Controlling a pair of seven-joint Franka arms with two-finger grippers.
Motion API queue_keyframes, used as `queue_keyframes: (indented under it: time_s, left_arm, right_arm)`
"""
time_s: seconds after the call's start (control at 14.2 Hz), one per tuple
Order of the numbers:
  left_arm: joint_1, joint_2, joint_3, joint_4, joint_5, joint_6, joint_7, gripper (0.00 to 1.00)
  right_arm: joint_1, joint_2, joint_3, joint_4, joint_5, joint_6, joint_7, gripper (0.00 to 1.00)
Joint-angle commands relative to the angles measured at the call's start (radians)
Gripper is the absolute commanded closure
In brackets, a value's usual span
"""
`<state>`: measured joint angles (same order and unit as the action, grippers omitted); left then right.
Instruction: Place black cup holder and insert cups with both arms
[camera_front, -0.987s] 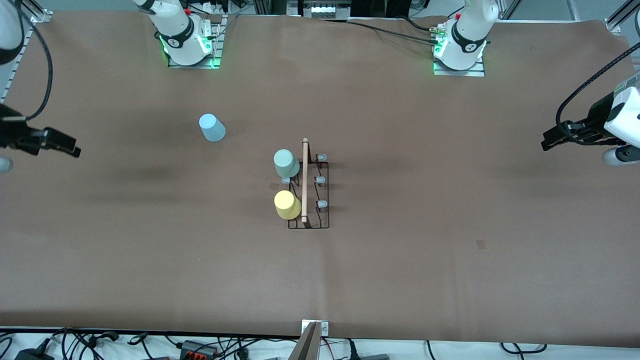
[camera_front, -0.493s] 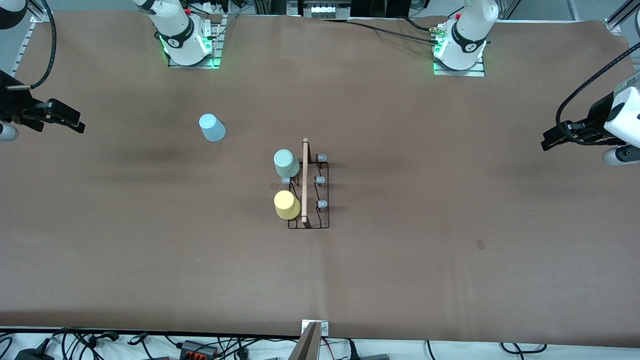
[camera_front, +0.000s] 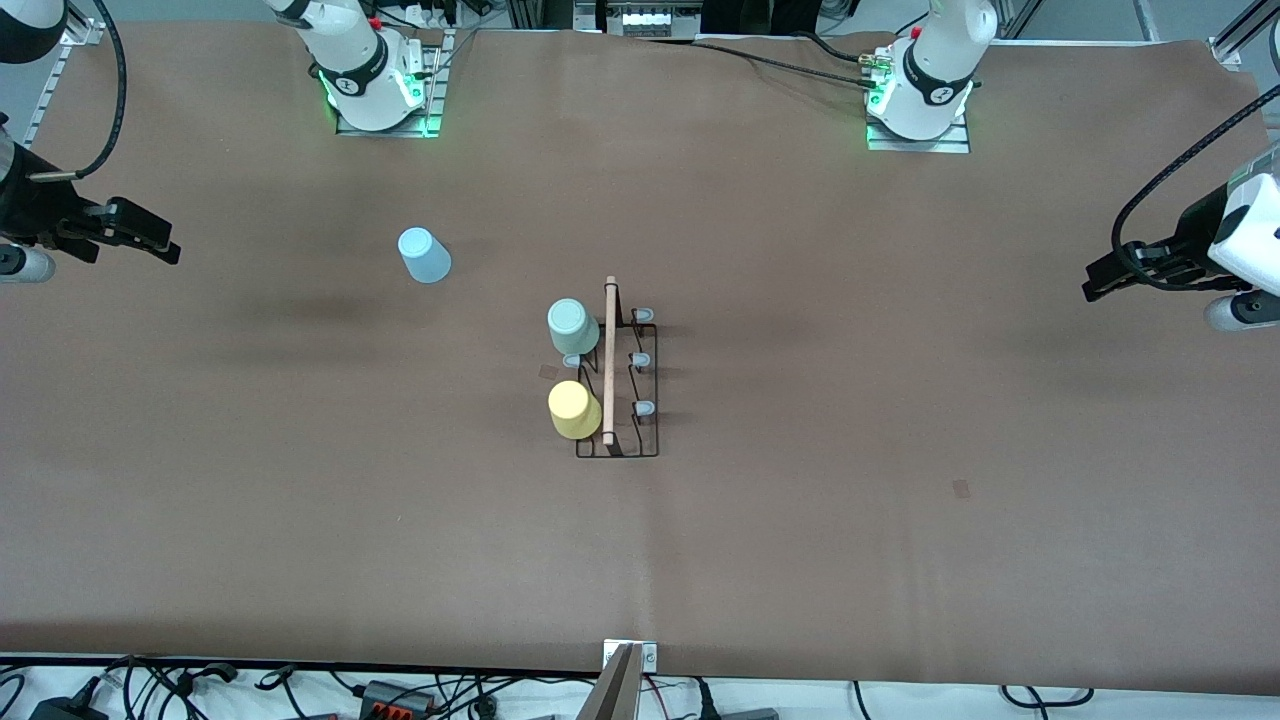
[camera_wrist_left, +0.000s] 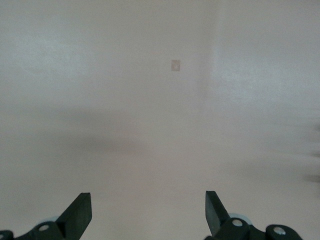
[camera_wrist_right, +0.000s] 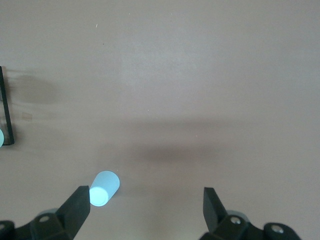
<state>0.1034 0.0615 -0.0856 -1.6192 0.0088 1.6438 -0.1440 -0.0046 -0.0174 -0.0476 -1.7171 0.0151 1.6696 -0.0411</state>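
Note:
The black cup holder stands mid-table with its wooden rod along the top. A mint green cup and a yellow cup sit upside down on pegs on its side toward the right arm's end. The light blue cup stands upside down on the table, apart from the holder, toward the right arm's end; it also shows in the right wrist view. My right gripper is open and empty, up in the air at the right arm's end. My left gripper is open and empty over the left arm's end.
The brown table covering spans the whole view. A corner of the holder shows in the right wrist view. A small square mark lies on the bare table in the left wrist view. Cables lie along the front edge.
My right gripper has moved up and away from the front camera, drifting slightly toward the table's middle. The left arm, cups and holder have not moved.

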Motion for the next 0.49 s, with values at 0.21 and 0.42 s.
queue_keyframes:
  time_s: [0.21, 0.42]
  left_arm:
    - [0.006, 0.014, 0.003, 0.027, -0.012, -0.013, 0.023, 0.00]
    - [0.006, 0.012, 0.003, 0.027, -0.012, -0.013, 0.023, 0.00]
  right_arm:
    - [0.003, -0.016, 0.000, -0.016, -0.020, 0.007, -0.003, 0.00]
    - [0.003, -0.018, 0.000, -0.021, -0.020, 0.010, -0.003, 0.00]
